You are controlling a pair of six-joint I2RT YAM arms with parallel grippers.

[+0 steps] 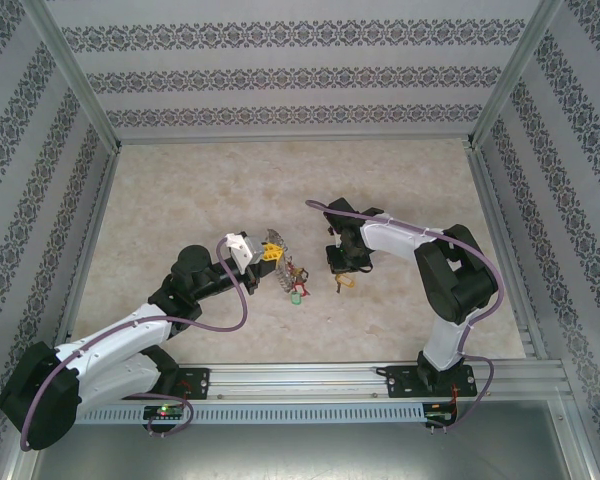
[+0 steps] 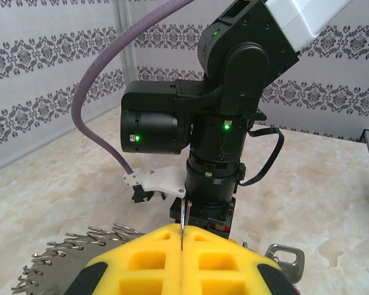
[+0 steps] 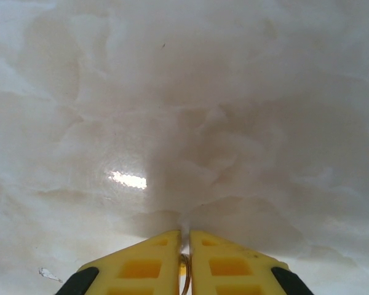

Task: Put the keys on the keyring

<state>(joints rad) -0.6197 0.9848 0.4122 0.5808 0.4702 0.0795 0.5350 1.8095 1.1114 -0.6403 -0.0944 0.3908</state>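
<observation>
Left end effector [image 2: 181, 238] is pressed together on the keyring [image 2: 64, 255], near desk [image 1: 180, 190] centre; right end effector [image 3: 184, 238], just to its right, is part open around a tan key [image 3: 185, 276]. A red figure and a green tag hang from the keyring between them, slightly nearer.

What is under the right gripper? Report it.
Bare marble table lies below the right gripper. The edge of a brass key is between its part-open fingers; the rest of the key is covered by them.
</observation>
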